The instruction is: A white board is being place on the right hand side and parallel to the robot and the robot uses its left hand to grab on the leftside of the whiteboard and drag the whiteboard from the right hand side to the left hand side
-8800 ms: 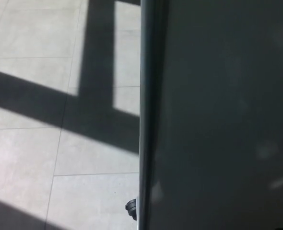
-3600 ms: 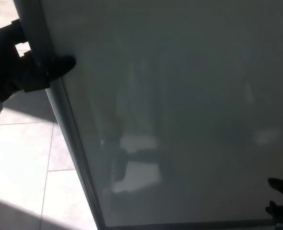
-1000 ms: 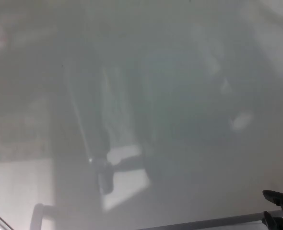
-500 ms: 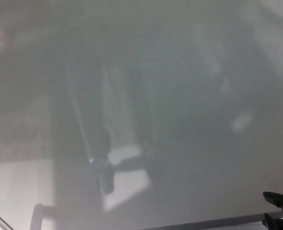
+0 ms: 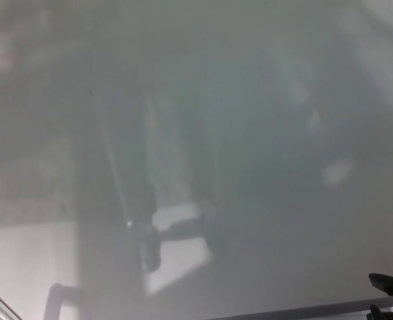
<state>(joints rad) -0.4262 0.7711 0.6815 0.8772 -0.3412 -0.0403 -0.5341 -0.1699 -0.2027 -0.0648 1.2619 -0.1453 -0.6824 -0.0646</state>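
The whiteboard point(image 5: 196, 133) fills nearly the whole head view, a glossy grey-white face with dim reflections on it. Its lower frame edge point(image 5: 296, 311) runs along the bottom right. A strip of its frame cuts the bottom left corner. My right hand point(image 5: 390, 293) shows only as black fingertips at the bottom right corner, close to the lower edge; whether they touch the board is unclear. My left hand is out of sight.
Reflections of a bright floor patch and a dark upright shape point(image 5: 170, 247) lie on the board's lower middle. Nothing of the floor or room shows past the board.
Since 3.6 s ago the board has come across to the left until it covers the view, and my left hand has left the picture. Over the last second the picture slid down slightly.
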